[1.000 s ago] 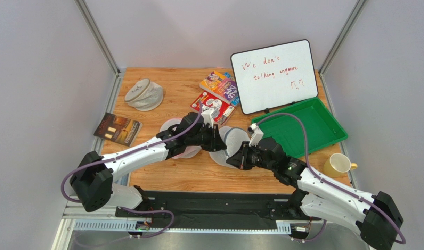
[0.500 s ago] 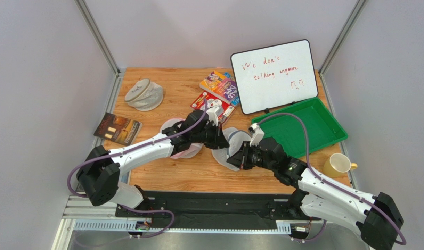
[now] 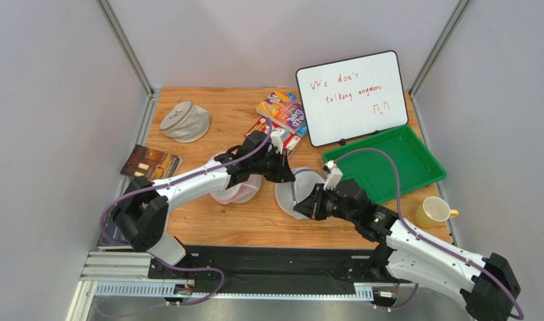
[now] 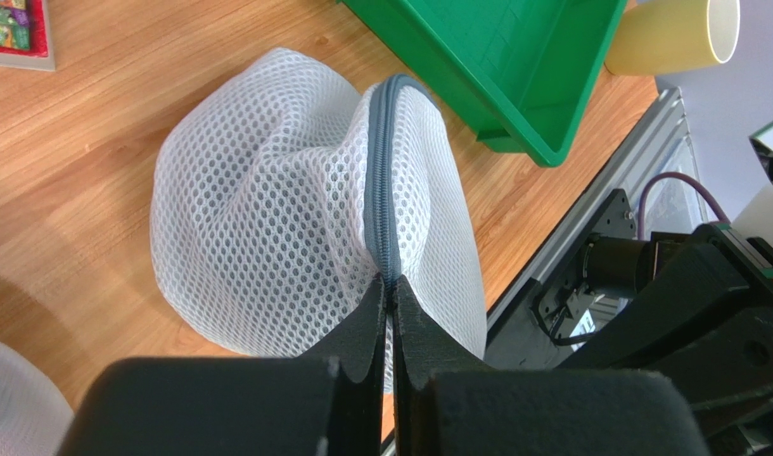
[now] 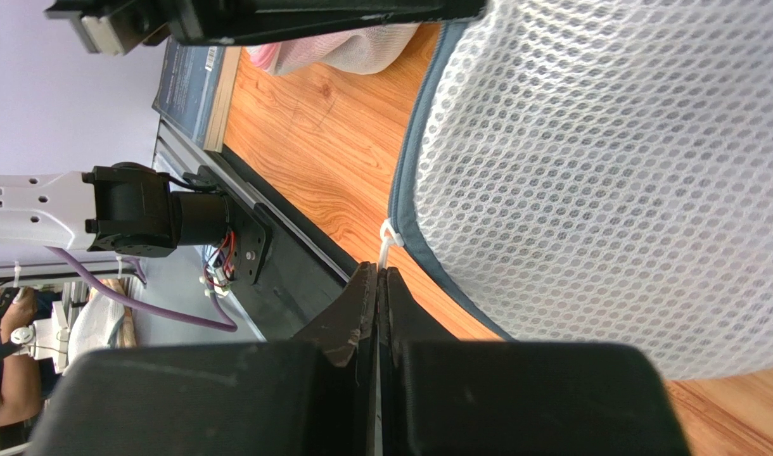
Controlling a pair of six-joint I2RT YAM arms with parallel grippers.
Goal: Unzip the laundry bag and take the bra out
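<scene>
**Position.** The laundry bag (image 3: 296, 190) lies on the table (image 3: 221, 107), just toward 5 o'clock from its centre, slumped, with its grey-blue zipper rim (image 4: 383, 171) running up over the top. The bra cannot be seen in any view. By judgement it is inside, as the zip looks closed.

**Grippers.** The left gripper (image 4: 390, 285) has its fingers pressed together on the zipper rim at the bag's left side. The right gripper (image 5: 376, 275) is pinched on the thin white pull cord (image 5: 388, 237) that hangs from the rim.

**Risks.**
- The cord is thin and held only at the fingertips, so a sharp tug could slip it out.
- The bag is light and limp. If the left hold gives, the whole bag is likely to drag rather than the slider run.
- Loose mesh beside the zip could catch in the slider.

**Clearances.**
- The green tray (image 3: 388, 164) stands near at 3 o'clock from the bag, and its rim limits travel that way.
- The pink-tinted mesh bag (image 3: 236, 190) lies under the left arm at 9 o'clock.
- The table's near edge, at 6 o'clock, is close, so a pull that way could carry the bag over it.
- The books lie at 12 o'clock, with bare wood between.
- The yellow mug (image 3: 434, 211) is well apart at 3 o'clock.
</scene>
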